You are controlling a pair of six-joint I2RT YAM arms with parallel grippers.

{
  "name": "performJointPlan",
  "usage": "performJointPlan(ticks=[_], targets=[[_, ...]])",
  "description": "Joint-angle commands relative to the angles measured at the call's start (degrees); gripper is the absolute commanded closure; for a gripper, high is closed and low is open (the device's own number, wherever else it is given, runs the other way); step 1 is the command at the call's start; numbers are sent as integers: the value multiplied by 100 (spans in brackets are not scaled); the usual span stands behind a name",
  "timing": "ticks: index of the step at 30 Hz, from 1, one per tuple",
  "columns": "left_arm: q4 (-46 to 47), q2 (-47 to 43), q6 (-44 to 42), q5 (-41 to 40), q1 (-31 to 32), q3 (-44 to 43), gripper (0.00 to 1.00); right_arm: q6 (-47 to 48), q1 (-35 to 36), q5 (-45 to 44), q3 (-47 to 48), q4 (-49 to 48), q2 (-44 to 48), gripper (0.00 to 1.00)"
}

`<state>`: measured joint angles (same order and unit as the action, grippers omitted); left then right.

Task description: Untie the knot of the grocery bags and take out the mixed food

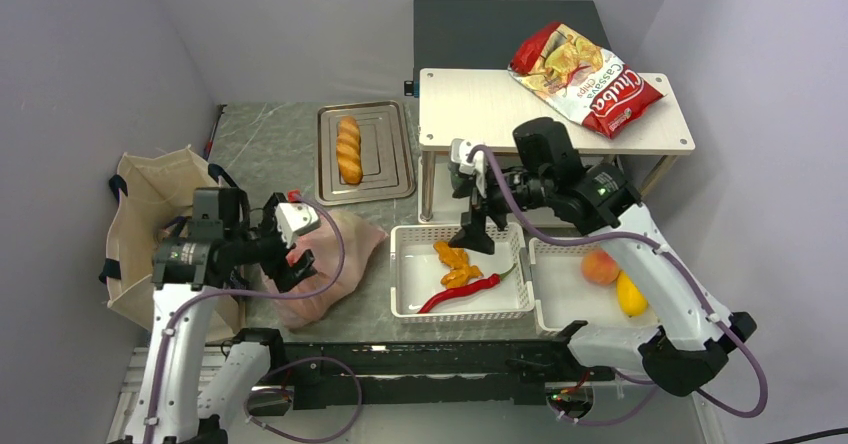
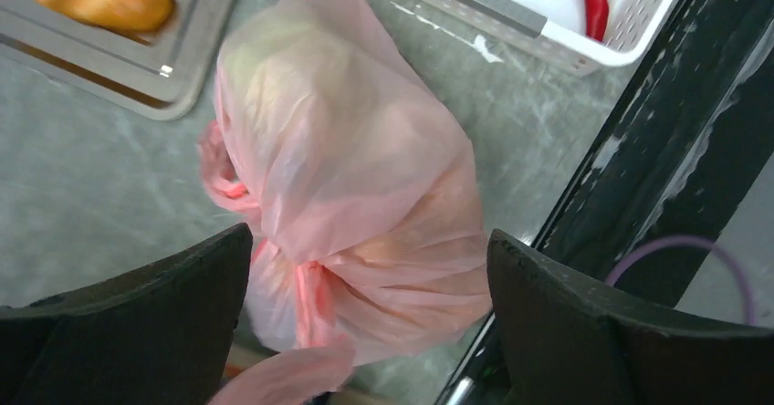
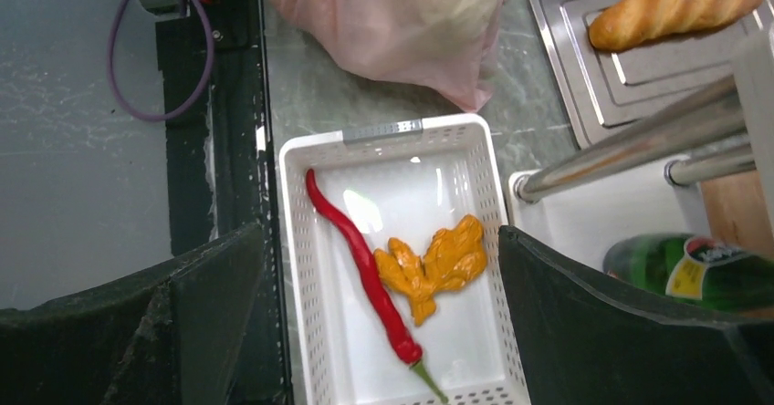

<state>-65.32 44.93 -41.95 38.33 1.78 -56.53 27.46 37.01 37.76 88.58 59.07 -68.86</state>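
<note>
The pink plastic bag (image 1: 330, 264) lies tied shut on the table left of the white baskets. In the left wrist view (image 2: 347, 150) its knot (image 2: 306, 273) sits between my fingers, with a loop handle (image 2: 224, 172) to the left. It also shows in the right wrist view (image 3: 402, 13). Pale food shapes show faintly through the plastic; I cannot tell which. My left gripper (image 1: 295, 262) (image 2: 370, 250) is open just above the knotted end. The beige tote (image 1: 150, 214) stands at the far left. My right gripper (image 1: 472, 234) (image 3: 383, 241) is open and empty above the left basket.
The left white basket (image 1: 405, 264) (image 3: 301, 241) holds a red chilli (image 1: 460, 292) and an orange knobbly piece (image 1: 455, 262). The right basket (image 1: 560, 309) holds a peach and a yellow fruit. A metal tray (image 1: 385, 154) carries a baguette. A small wooden table (image 1: 480, 104) bears a red chips bag (image 1: 590, 79).
</note>
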Motion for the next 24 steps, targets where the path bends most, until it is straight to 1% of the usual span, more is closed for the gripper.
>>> performJointPlan(ticks=[1, 2, 4, 6, 8, 10, 12, 14, 16, 18, 21, 24], targets=[[-1731, 404, -2213, -298, -136, -1115, 3, -168, 306, -2, -404, -1350, -30, 0], [-1919, 532, -2292, -229, -304, -1308, 5, -152, 363, 40, -502, -1580, -55, 0], [-2234, 786, -2543, 169, -754, -1609, 9, -137, 485, 116, -697, -2011, -163, 0], [-2399, 1026, -2732, 476, -1207, -1925, 14, 21, 634, 270, -786, -2278, -326, 0], [-2386, 1271, -2754, 644, -1680, -2286, 19, -47, 894, -8, -857, -2698, -509, 0], [-2468, 1557, -2878, 929, -2212, -2681, 23, -296, 1189, -480, -864, -3240, -733, 0], [-2462, 1735, -2811, 998, -2520, -2981, 27, -520, 1477, -881, -724, -3682, -1014, 1], [-2211, 1818, -2401, 950, -2683, -3150, 30, -662, 1789, -1196, -396, -3909, -1426, 3], [-1611, 1867, -1672, 815, -2873, -3200, 33, -769, 2092, -1490, 12, -3921, -1990, 5], [-1252, 1980, -1012, 707, -3114, -3288, 35, -843, 2382, -1674, 308, -3980, -2423, 10], [-1258, 2293, -559, 917, -3561, -3668, 37, -846, 2725, -1962, 656, -4144, -3022, 13], [-1488, 2623, -481, 1157, -3854, -4024, 37, -876, 2950, -2132, 1112, -4163, -3627, 17]])
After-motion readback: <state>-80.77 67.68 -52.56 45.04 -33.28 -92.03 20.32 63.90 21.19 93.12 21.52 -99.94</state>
